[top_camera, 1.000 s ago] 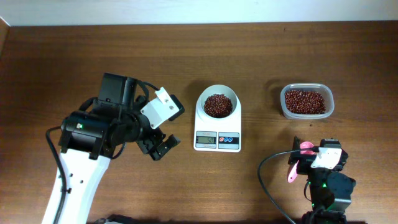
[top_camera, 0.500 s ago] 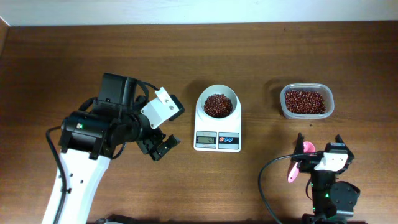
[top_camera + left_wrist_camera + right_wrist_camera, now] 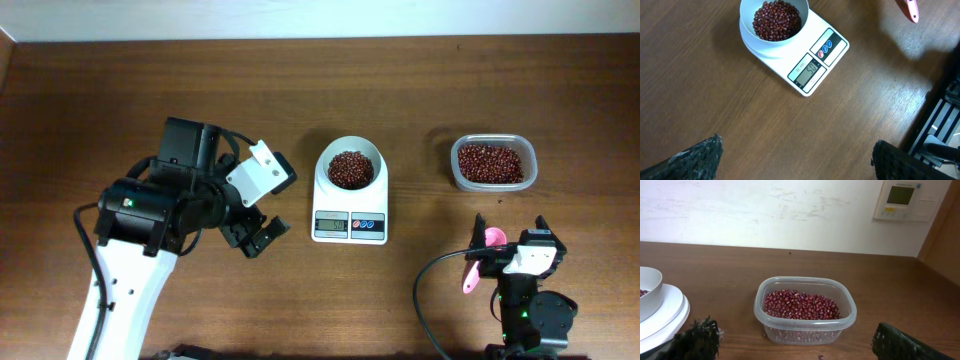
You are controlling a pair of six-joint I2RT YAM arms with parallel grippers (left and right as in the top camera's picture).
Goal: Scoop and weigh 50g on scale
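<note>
The white scale stands mid-table, and its round bowl holds a heap of dark red-brown beans. Its display is lit. More beans fill a clear tub at the right, straight ahead of my right gripper. A pink scoop lies on the table beside the left finger of my right gripper, which is open and empty. Left of the scale, my left gripper hangs open and empty over bare wood, its fingertips wide apart.
One stray bean lies on the wood in front of the tub. The scale's bowl edge shows at the left of the right wrist view. A wall with a thermostat panel bounds the far table edge.
The right gripper rose slightly and turned a little beside the pink scoop, which stays lying on the table. The left arm has not moved.
</note>
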